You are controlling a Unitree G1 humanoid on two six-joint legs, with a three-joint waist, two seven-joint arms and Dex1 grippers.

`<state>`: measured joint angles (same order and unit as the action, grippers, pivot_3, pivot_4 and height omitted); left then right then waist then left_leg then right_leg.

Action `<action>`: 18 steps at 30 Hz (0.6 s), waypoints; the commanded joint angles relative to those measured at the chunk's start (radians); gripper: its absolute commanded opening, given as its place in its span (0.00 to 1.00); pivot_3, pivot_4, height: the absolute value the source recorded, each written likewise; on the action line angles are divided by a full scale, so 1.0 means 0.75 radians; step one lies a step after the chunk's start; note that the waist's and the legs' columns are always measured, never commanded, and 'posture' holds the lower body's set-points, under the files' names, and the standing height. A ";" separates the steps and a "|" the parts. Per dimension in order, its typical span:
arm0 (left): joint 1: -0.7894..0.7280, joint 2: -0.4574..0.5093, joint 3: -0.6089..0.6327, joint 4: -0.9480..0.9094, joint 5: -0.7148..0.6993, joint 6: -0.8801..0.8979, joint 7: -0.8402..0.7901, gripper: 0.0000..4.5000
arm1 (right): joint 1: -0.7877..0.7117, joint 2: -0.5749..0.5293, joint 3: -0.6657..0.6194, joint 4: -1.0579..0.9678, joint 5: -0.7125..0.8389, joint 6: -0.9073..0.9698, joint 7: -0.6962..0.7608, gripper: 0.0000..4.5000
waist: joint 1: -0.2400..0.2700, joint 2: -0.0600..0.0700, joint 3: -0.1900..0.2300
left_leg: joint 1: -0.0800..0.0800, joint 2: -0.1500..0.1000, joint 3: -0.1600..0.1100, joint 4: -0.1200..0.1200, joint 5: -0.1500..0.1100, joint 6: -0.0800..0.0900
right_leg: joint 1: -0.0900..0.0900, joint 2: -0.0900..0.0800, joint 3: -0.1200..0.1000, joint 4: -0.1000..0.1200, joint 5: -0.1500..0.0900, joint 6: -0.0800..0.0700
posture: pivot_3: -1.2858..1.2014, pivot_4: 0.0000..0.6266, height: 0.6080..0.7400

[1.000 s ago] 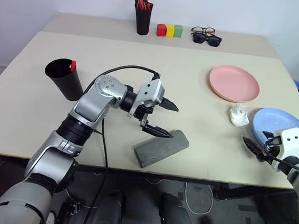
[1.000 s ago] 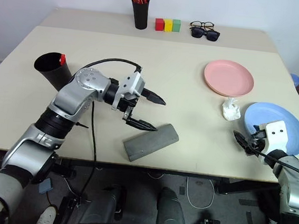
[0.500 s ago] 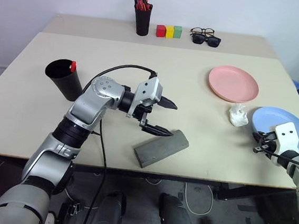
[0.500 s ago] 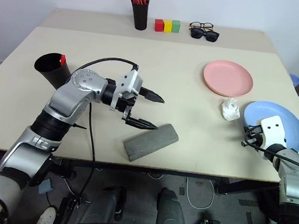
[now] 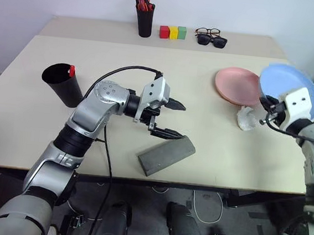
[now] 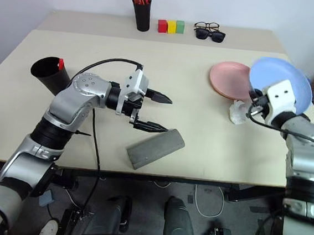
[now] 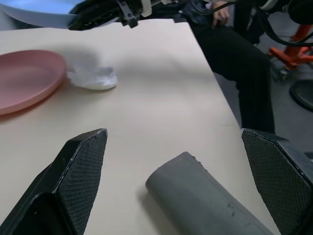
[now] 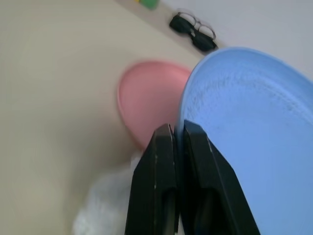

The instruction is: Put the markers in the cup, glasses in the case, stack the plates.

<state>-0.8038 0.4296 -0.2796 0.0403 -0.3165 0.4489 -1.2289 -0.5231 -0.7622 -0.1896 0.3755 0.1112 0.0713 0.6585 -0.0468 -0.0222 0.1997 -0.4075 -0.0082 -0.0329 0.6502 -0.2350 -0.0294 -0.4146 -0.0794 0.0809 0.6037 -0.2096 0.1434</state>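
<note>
We find the right gripper (image 8: 177,142) pinching the rim of the light blue round plastic plate (image 5: 287,85), raised and tilted beside the salmon pink plate (image 5: 237,85) lying on the beige table (image 5: 46,112). We advise levelling it over the pink plate, clear of the crumpled white tissue (image 5: 247,118). The left gripper (image 5: 171,119), jaws spread, hangs over the grey matte hard-shell case (image 5: 166,155).
</note>
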 commanded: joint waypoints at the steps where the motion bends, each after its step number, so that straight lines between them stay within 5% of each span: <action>1: 0.020 0.009 0.049 -0.073 -0.027 0.017 0.040 1.00 | -0.185 0.014 0.058 0.215 -0.052 -0.131 0.019 0.01 | 0.001 0.000 0.000 | 0.000 0.000 0.000 0.000 0.000 0.000 | 0.000 0.000 0.000 0.000 0.000 0.000 | 0.52 0.24 1.00; 7: 0.099 0.063 0.112 -0.215 -0.045 0.119 0.144 1.00 | -0.559 0.141 0.168 0.777 -0.147 -0.336 -0.002 0.01 | -0.010 0.001 0.001 | 0.000 0.000 0.000 -0.003 0.000 0.000 | 0.000 0.000 0.000 -0.001 0.001 0.001 | 0.52 0.24 1.00; 16: 0.232 0.130 0.171 -0.374 -0.082 0.222 0.262 1.00 | -0.724 0.213 0.198 1.083 -0.218 -0.499 -0.092 0.98 | -0.023 0.001 0.001 | -0.001 -0.001 -0.003 -0.005 0.000 0.000 | -0.001 0.000 -0.001 -0.001 0.001 0.001 | 0.52 0.24 1.00; 18: 0.246 0.134 0.170 -0.378 -0.088 0.218 0.270 1.00 | -0.712 0.201 0.170 1.067 -0.187 -0.499 -0.065 0.98 | -0.028 0.001 0.001 | -0.001 -0.001 -0.003 -0.005 0.000 0.000 | -0.001 0.000 -0.001 -0.001 0.001 0.001 | 0.52 0.24 1.00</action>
<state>-0.6205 0.5246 -0.1773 -0.2044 -0.3640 0.6192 -1.0352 -1.0262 -0.5919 -0.0314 1.1946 -0.0522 -0.2776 0.6046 -0.0681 -0.0213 0.2003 -0.4080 -0.0086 -0.0350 0.6462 -0.2349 -0.0296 -0.4149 -0.0796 0.0798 0.6032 -0.2091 0.1440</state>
